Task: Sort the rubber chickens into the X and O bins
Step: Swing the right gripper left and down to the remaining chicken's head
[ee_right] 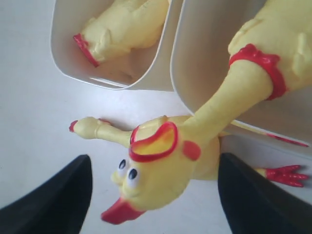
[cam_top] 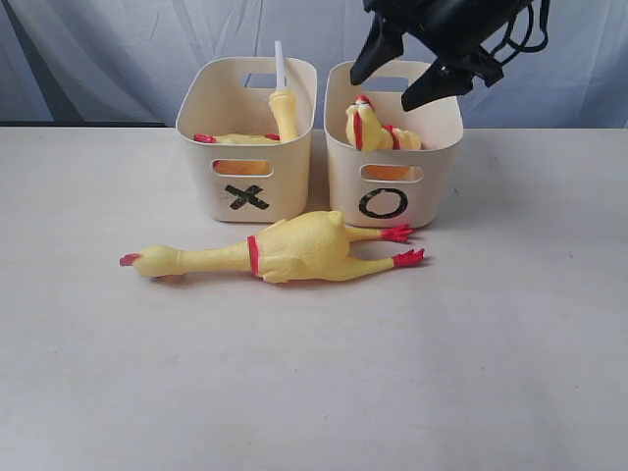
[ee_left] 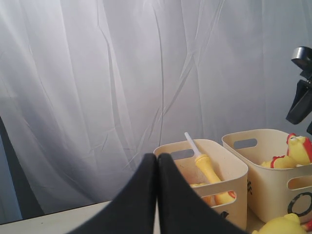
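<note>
Two smooth cream tubs, X bin and O bin, hold glossy rubber chickens; left gripper fingers pressed together, right gripper spread.

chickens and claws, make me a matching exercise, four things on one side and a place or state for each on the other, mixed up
Things:
1. tube chicken
2. loose chicken
3. left claw
4. right claw

Places or states:
a. open, above the O bin
b. shut, holding nothing
c. inside the X bin
d. lying in front of both bins

Pairs: 1-c, 2-d, 3-b, 4-a
</note>
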Motion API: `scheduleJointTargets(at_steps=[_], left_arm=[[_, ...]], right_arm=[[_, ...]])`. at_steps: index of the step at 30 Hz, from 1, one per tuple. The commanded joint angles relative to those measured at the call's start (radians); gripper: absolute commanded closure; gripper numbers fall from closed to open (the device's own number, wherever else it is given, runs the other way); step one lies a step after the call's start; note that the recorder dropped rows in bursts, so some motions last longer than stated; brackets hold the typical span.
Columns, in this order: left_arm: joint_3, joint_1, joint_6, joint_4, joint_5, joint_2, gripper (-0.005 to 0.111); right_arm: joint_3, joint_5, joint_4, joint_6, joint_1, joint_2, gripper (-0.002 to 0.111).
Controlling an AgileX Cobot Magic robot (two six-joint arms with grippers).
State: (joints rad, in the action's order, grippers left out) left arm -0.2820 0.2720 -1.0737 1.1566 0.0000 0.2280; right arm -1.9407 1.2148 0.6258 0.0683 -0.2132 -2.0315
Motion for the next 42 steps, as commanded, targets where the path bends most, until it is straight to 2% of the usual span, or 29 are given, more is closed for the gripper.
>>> scheduleJointTargets(at_steps=[1,7,9,13,14,15,20,24,26,33,38,42], left_arm=[[0.003,-0.001,-0.003,-0.008,0.0,-0.007,0.107],[0.003,-0.001,-0.003,-0.008,0.0,-0.007,0.107],[0.003,-0.001,-0.003,-0.008,0.0,-0.007,0.107],[0.003,-0.001,-0.003,-0.008,0.0,-0.007,0.107],[0.003,-0.001,-0.003,-0.008,0.0,-0.007,0.107],[0.003,-0.001,-0.003,-0.008,0.0,-0.007,0.107],[0.003,-0.001,-0.003,-0.008,0.007,-0.007,0.107],[0.003,-0.001,-0.003,-0.008,0.007,-0.007,0.107],[0.003,-0.001,-0.003,-0.008,0.007,-0.007,0.107],[0.003,-0.001,0.0,-0.008,0.007,-0.007,0.107],[0.003,-0.001,0.0,-0.008,0.007,-0.007,0.107],[0.003,-0.001,0.0,-0.008,0.007,-0.007,0.107]], right_arm=[[-0.01,0.006,-0.037,-0.002,0.002,0.037,0.04],[-0.01,0.006,-0.07,-0.002,0.002,0.08,0.043],[-0.01,0.006,-0.156,-0.008,0.002,0.112,0.052],[-0.01,0.006,-0.284,-0.023,0.002,0.176,0.084],[-0.001,0.006,-0.305,-0.023,0.002,0.201,0.1],[0.007,0.006,-0.315,-0.023,0.002,0.214,0.108],[0.183,0.006,-0.363,-0.017,0.002,0.327,0.109],[0.335,0.006,-0.168,0.163,-0.001,0.401,0.109],[0.384,0.006,-0.115,0.257,-0.035,0.424,0.109],[0.403,0.006,-0.174,0.421,-0.25,0.433,0.109],[0.403,-0.138,-0.26,0.549,-0.427,0.42,0.109],[0.403,-0.263,-0.297,0.579,-0.513,0.375,0.109]])
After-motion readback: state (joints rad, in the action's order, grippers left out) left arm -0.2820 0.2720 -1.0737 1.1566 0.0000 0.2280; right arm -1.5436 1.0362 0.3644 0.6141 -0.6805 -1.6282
